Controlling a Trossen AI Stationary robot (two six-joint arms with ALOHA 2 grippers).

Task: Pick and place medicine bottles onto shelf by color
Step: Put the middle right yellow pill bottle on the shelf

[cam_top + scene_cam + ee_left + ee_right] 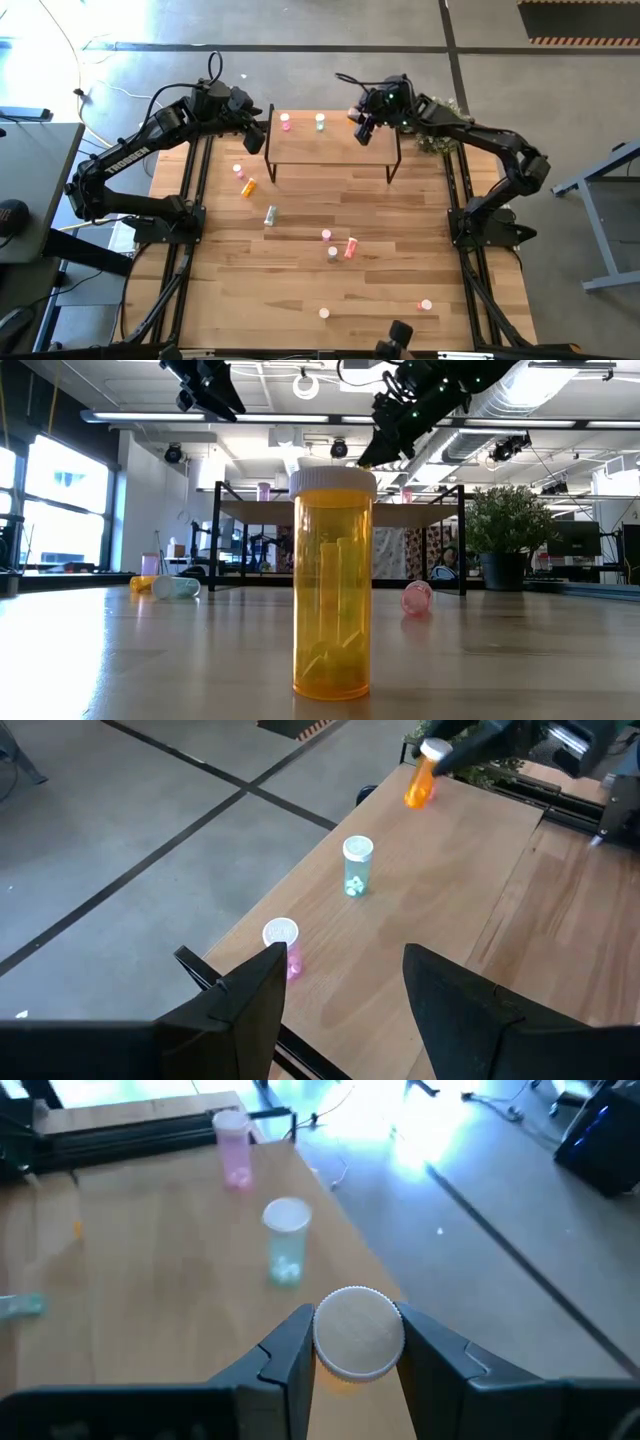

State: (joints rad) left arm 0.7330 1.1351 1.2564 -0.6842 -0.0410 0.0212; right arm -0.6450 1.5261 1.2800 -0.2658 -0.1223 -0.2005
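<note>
An open workshop with grey concrete floor surrounds the plank-patterned table. The right gripper has its jaws pinched on the ribbed white cap of an orange bottle, hanging over the shelf's right end. On that smooth pale board a pink bottle and a green bottle already stand upright. Placing seems in hand; next likely lower it upright beside them. The left gripper waits near the shelf's left end, jaws parted and empty.

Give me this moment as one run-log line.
right pincer: shut on orange bottle, over shelf | left pincer: open, empty, near shelf's left end | on shelf: pink bottle, green bottle
</note>
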